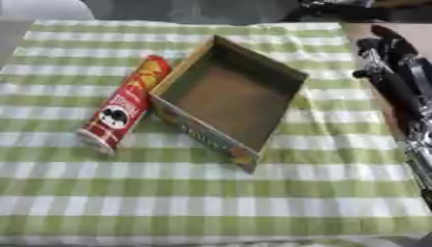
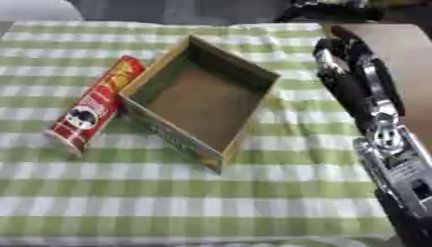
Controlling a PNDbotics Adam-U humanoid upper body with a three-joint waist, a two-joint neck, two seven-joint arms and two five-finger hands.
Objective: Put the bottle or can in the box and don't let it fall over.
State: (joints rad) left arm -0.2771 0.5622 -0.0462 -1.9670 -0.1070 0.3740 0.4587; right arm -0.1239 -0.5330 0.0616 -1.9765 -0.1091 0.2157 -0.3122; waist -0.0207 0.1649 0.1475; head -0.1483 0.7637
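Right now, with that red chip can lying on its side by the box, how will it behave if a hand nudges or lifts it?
The red cylindrical chip can lies on its side on the green checked cloth, so a nudge would probably roll it. It looks like stiff, light cardboard. Tall and narrow, it may tip once stood in the shallow open cardboard box.

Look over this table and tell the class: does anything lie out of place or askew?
Yes. The red crisp can lies on its side on the checked cloth, against the left wall of the open cardboard box rather than upright inside. The box sits skewed to the cloth's stripes. The right hand hangs apart.
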